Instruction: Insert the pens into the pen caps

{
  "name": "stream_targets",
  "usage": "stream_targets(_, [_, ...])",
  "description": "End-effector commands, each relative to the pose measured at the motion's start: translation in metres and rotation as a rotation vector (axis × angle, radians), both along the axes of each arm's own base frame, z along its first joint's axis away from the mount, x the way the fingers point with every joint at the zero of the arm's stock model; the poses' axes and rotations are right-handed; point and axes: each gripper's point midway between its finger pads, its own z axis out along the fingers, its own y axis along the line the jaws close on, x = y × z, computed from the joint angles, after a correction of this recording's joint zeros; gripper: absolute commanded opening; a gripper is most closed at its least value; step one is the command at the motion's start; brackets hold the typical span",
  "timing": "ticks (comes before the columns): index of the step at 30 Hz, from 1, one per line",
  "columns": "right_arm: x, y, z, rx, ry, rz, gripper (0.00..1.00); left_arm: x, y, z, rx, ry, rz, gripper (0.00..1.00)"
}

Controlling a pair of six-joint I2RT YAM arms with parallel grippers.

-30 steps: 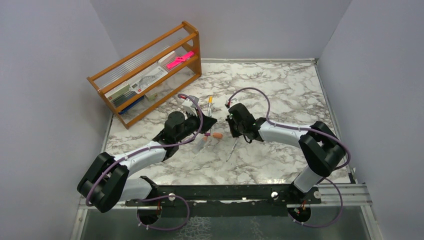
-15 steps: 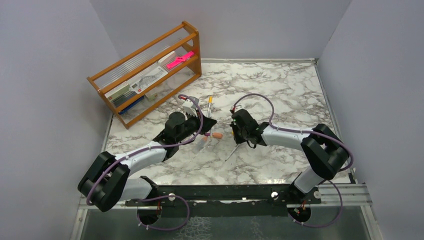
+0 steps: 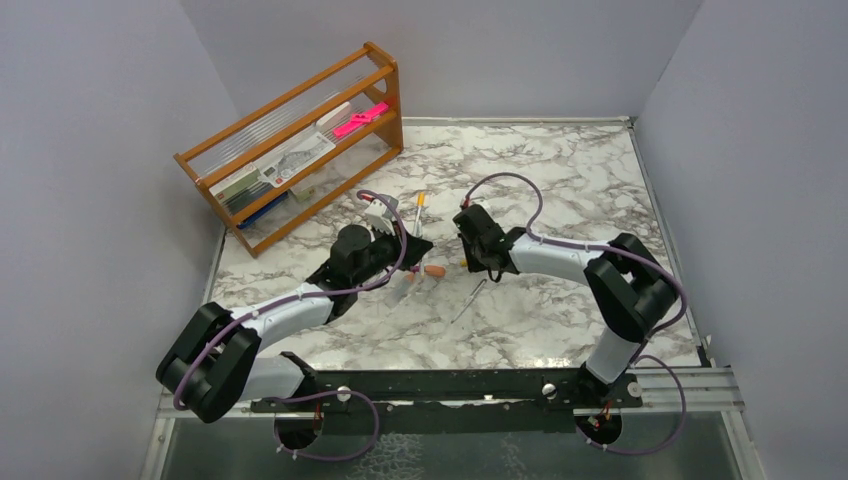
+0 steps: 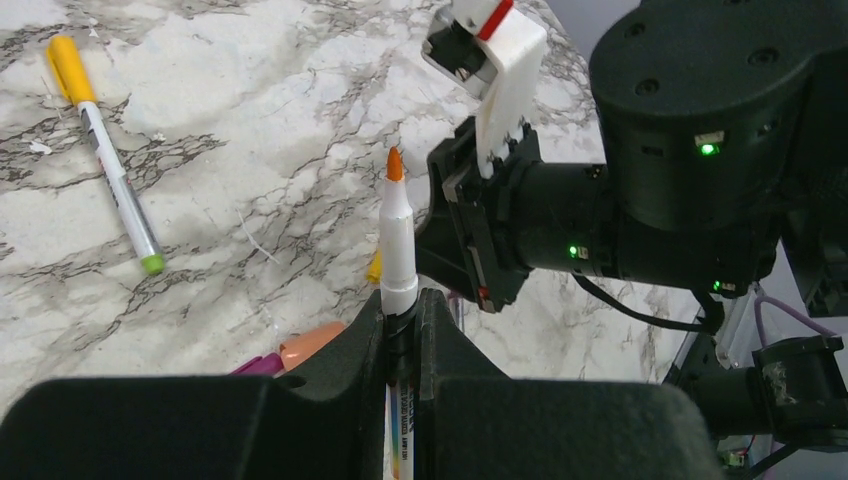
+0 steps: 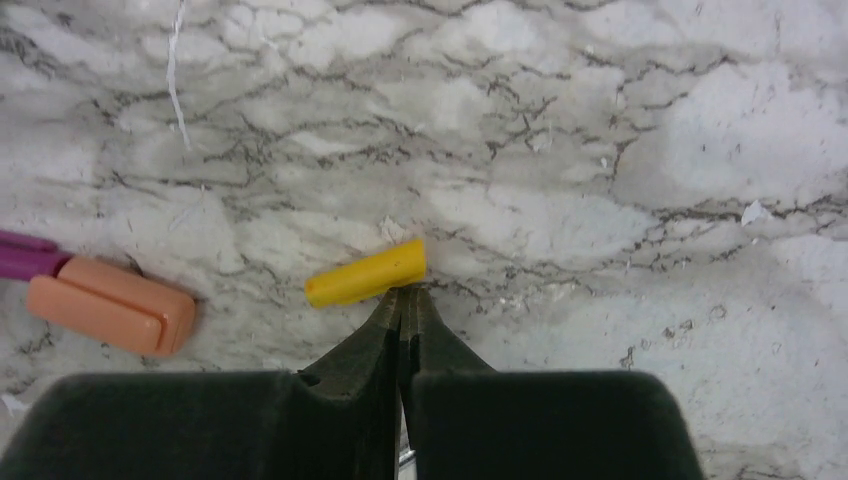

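My left gripper is shut on a white pen whose bare orange tip sticks out past the fingers towards the right arm. My right gripper is shut with nothing between its fingers. Its tips rest against the near side of a yellow pen cap lying on the marble. An orange-pink cap lies to the left, on the end of a purple pen. In the top view the two grippers face each other across that orange-pink cap.
A pen with a yellow cap lies on the table beyond my left gripper. A slim pale pen lies near my right arm. A wooden rack with a pink item stands at the back left.
The right arm's wrist swung a little right and then back left, nearer the caps. The left arm has held still with its pen.
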Motion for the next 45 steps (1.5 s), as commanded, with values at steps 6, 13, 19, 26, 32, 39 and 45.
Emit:
stream_targets(6, [0.034,0.010,-0.007,-0.025,-0.036,-0.001,0.01,0.001,0.006,0.005,-0.005,-0.032,0.022,0.00])
stream_targets(13, [0.041,0.015,0.016,0.034,-0.102,-0.021,0.05,0.001,0.006,0.006,-0.007,-0.033,0.018,0.00])
stream_targets(19, [0.039,0.016,0.049,0.119,-0.179,-0.032,0.40,0.001,0.005,0.007,-0.011,-0.033,0.018,0.00])
stream_targets(26, [0.032,0.031,0.036,0.156,-0.132,0.028,0.45,-0.001,0.006,0.009,-0.018,-0.037,0.015,0.00])
stream_targets(32, [0.031,0.038,0.023,0.143,-0.094,0.033,0.46,-0.003,0.009,0.011,-0.021,-0.044,0.023,0.00])
stream_targets(39, [0.034,0.043,0.010,0.125,-0.068,0.045,0.44,-0.005,0.012,0.007,-0.016,-0.040,0.030,0.00])
stream_targets(45, [0.035,0.040,0.006,0.066,-0.067,0.039,0.38,-0.003,0.012,0.006,-0.009,-0.042,0.034,0.00])
